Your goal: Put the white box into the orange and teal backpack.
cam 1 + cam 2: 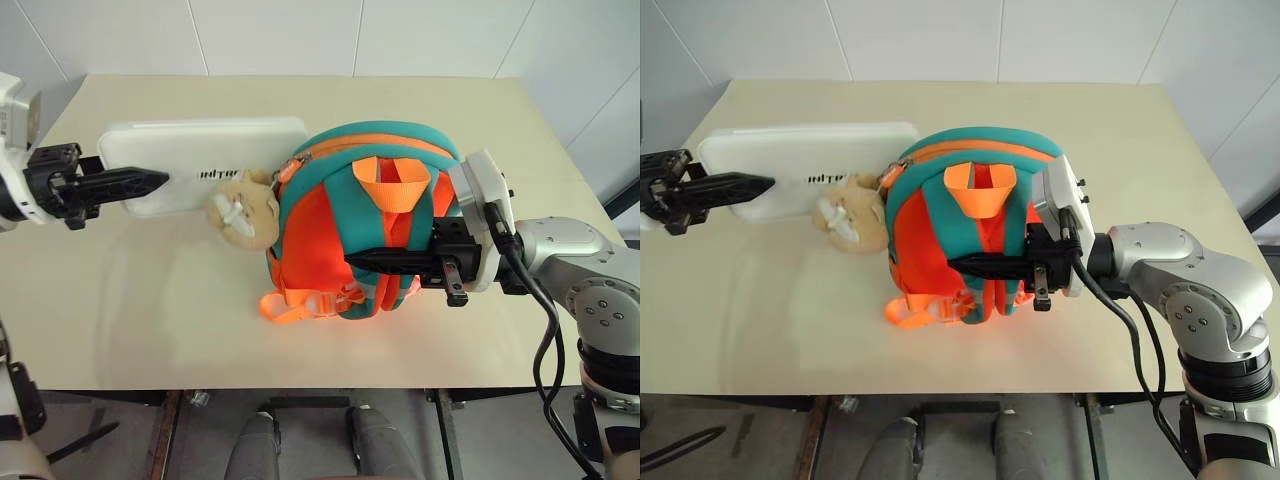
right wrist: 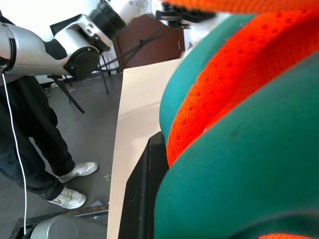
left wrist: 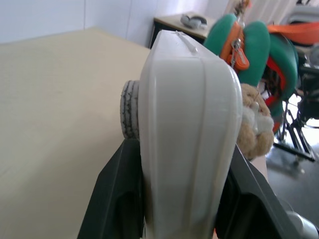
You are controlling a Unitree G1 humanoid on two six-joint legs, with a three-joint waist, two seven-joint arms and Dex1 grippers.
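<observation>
A lab: white-panelled walls point(image 1: 300, 35), bare beige table point(image 1: 150, 290), tripod stands point(image 2: 75, 94).

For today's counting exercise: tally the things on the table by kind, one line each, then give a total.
White box: 1
Orange and teal backpack: 1
Tan plush charm: 1
Total: 3

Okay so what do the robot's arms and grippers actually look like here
Each arm ends in a gripper with two slim black fingers that taper to a point: the left gripper and the right gripper. The right gripper sits on a black mount with a white boxy housing above it. The right arm has rounded silver-grey segments, and black cables loop along it.
</observation>
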